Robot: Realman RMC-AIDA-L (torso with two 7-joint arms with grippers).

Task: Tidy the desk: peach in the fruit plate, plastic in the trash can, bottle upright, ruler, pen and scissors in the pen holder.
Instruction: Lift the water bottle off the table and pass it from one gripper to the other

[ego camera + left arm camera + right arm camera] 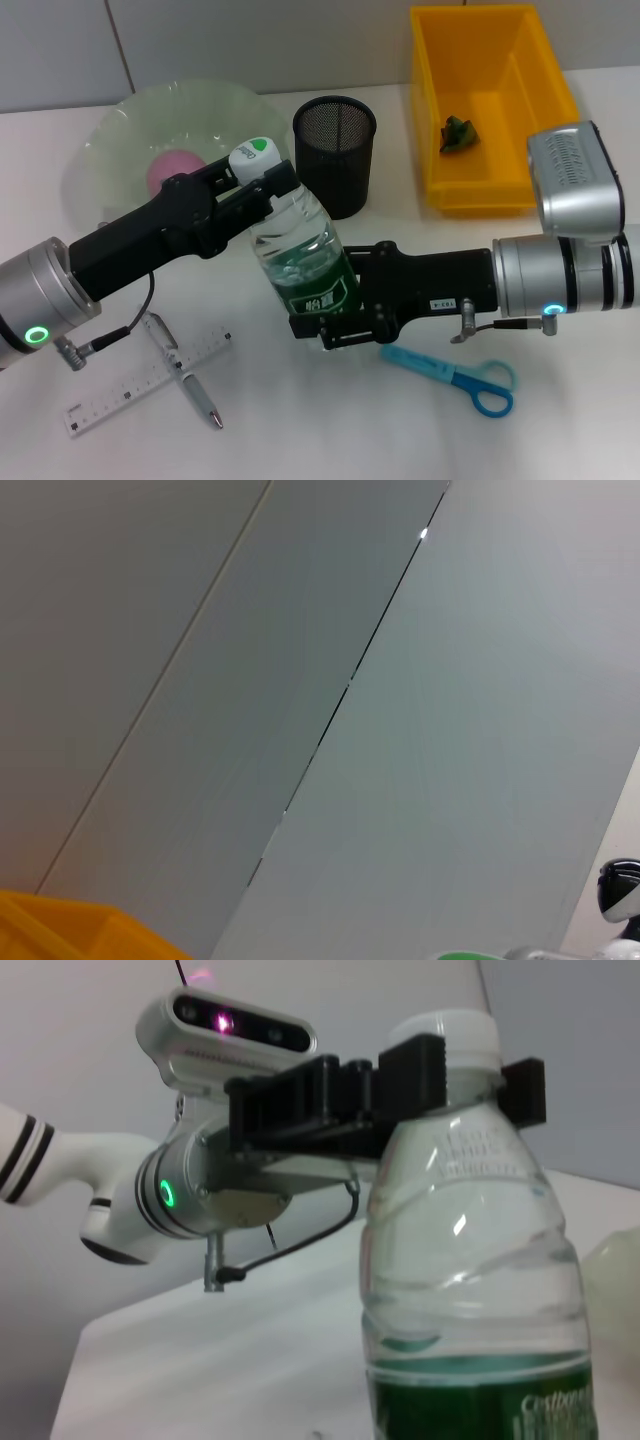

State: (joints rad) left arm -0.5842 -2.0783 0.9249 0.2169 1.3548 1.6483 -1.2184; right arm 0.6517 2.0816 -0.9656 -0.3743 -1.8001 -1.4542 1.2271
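A clear water bottle (300,250) with a green label and white cap is held tilted over the table's middle. My left gripper (262,185) is shut on its neck just under the cap, as the right wrist view also shows on the bottle (470,1260). My right gripper (335,325) is shut on its lower body near the base. A pink peach (172,168) lies in the pale green fruit plate (120,130). Green plastic (458,133) lies inside the yellow trash can (530,70). The white ruler (140,385) and the pen (185,372) lie crossed at front left. Blue scissors (460,375) lie at front right.
The black mesh pen holder (335,155) stands just behind the bottle, between the plate and the yellow bin. My left forearm crosses in front of the plate. The left wrist view shows mostly wall panels and a yellow bin corner (60,930).
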